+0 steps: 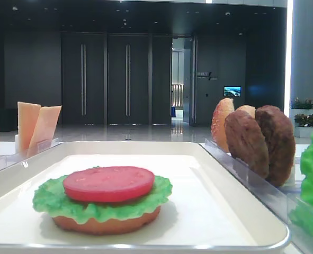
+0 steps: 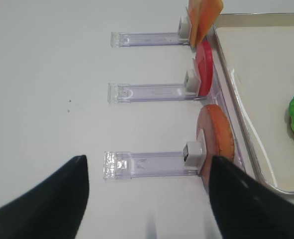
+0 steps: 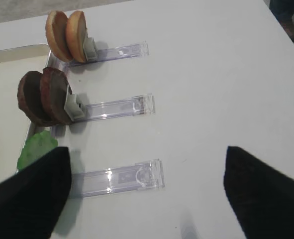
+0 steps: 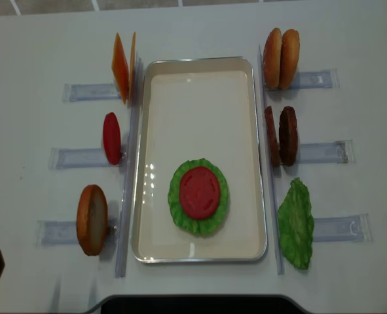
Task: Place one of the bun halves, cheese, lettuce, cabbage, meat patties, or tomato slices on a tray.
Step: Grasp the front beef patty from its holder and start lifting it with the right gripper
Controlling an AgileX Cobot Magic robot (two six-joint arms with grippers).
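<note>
Over table (image 3: 196, 64), both end effectors wide open, empty.

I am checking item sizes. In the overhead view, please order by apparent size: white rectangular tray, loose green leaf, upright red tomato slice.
1. White rectangular tray
2. Loose green ruffled leaf
3. Upright red tomato slice, seen edge-on, so it appears narrow

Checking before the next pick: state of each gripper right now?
Left gripper: open, holding nothing, above the table by the bun-half rack.
Right gripper: open, holding nothing, above the table by the lettuce rack.
</note>
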